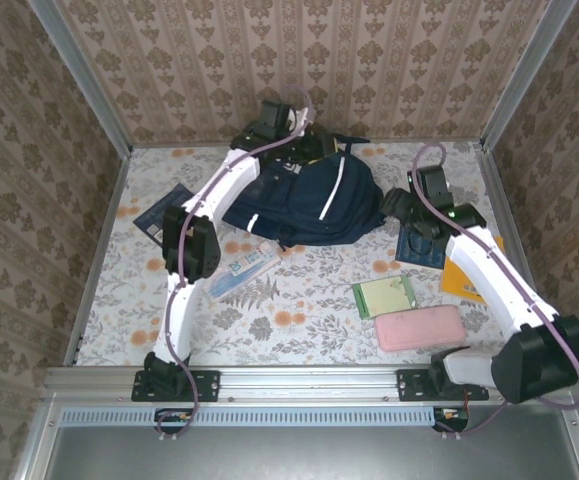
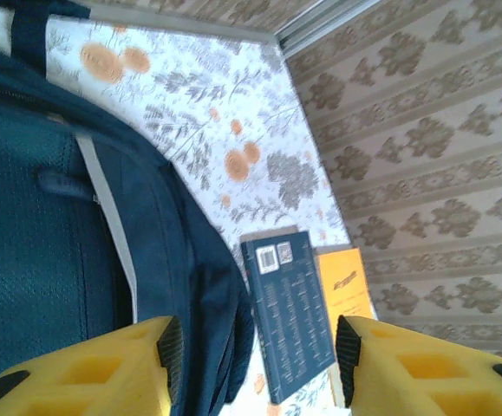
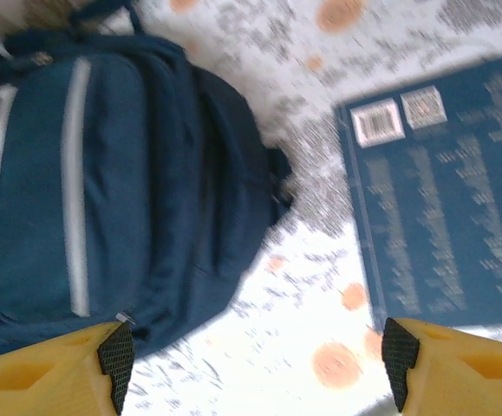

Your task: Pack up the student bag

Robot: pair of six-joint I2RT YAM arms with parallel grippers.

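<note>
The student bag [image 1: 309,200] is a navy-blue backpack with a white stripe, lying flat at the middle back of the table. My left gripper [image 1: 309,145] hovers over its far top edge. In the left wrist view this gripper [image 2: 259,355] is open, with the bag [image 2: 60,260] beside its left pad and nothing between the pads. My right gripper [image 1: 397,205] is just off the bag's right side. In the right wrist view it [image 3: 257,368] stands open and empty above bare tablecloth, between the bag [image 3: 103,191] and a dark blue book [image 3: 446,199].
A dark blue book [image 1: 419,245] and an orange book [image 1: 469,275] lie at the right. A green notebook [image 1: 384,296] and a pink pencil case [image 1: 419,327] sit at front right. Another dark book [image 1: 164,212] lies left, a blue-white tube [image 1: 239,270] near the bag.
</note>
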